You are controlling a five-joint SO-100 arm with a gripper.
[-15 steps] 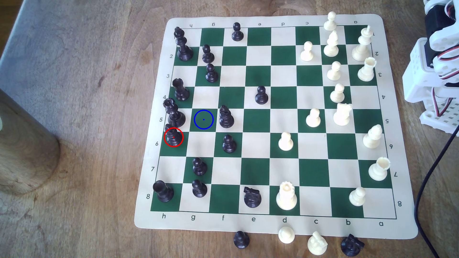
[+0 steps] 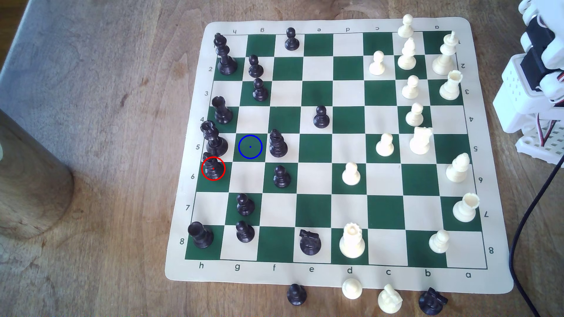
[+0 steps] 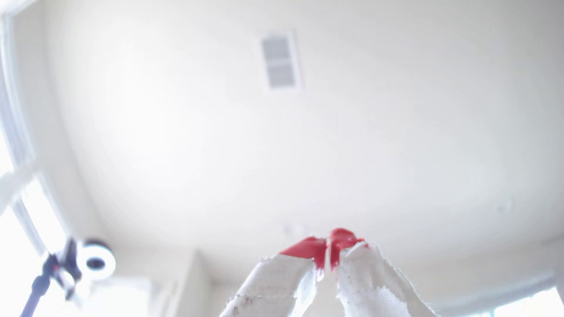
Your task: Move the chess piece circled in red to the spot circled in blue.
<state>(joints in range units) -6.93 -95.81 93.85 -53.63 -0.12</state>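
Observation:
The chess piece (image 2: 212,167), a black bishop ringed in red, stands on a green square at the board's edge on the exterior view's left. The spot (image 2: 250,147) is the green square under the blue ring, one square diagonally up and to the right of it, with nothing on it. My white arm (image 2: 532,88) is folded up off the board at the exterior view's right edge, far from both. In the wrist view my gripper (image 3: 328,243) points up at a ceiling, its red-tipped, tape-wrapped fingers pressed together with nothing between them.
Black pieces crowd the spot: a tall crowned one (image 2: 214,139) to its left and another bishop (image 2: 277,144) to its right. White pieces fill the board's right side. Several captured pieces (image 2: 389,298) lie below the mat (image 2: 189,274). A black cable (image 2: 531,213) runs down the right.
The arm at the right edge has shifted a little, its upper links swinging; the pieces on the board have stayed put.

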